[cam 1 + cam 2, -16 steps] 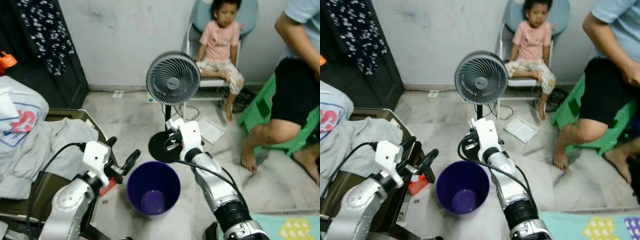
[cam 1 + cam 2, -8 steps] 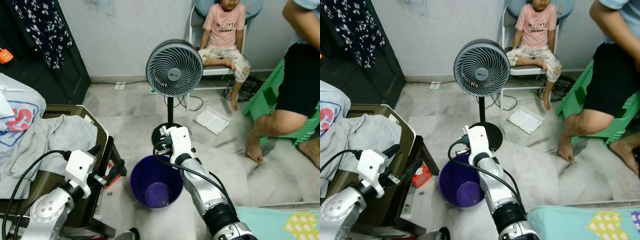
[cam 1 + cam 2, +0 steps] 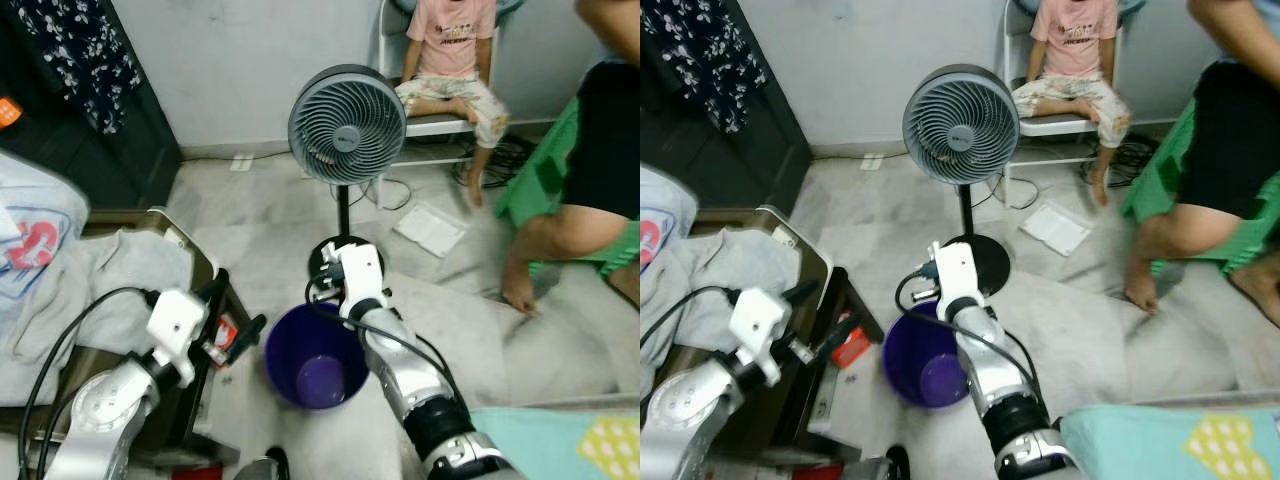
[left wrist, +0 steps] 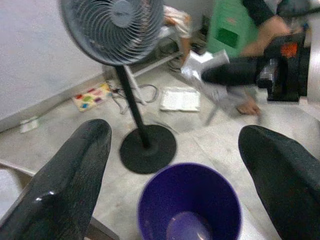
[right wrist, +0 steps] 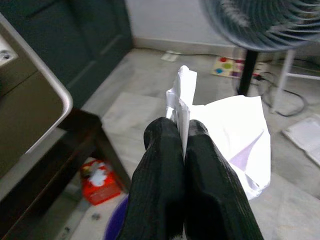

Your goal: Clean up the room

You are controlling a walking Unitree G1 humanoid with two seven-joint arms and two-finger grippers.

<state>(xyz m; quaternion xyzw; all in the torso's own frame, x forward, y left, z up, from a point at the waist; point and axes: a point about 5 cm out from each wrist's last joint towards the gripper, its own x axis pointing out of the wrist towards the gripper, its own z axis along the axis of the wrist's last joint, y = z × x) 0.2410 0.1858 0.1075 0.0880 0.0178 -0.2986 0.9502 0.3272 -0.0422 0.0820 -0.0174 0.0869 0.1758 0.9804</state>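
Right hand (image 5: 175, 145), clenched on a sheet of white paper (image 5: 230, 135), is held at the far rim of the purple bin (image 3: 315, 358), presumably so that the paper, once released, falls inside. The sheet is pinched by one edge, its crumpled body extending away past the fingertips toward the fan (image 3: 345, 125); no clear long axis can be read. Left hand (image 4: 175, 155), released with fingers spread wide and holding nothing, hovers on the bin's near-left side, beside the case (image 3: 190, 250) draped with grey clothing (image 3: 120, 275). A red packet (image 5: 97, 180) lies on the floor.
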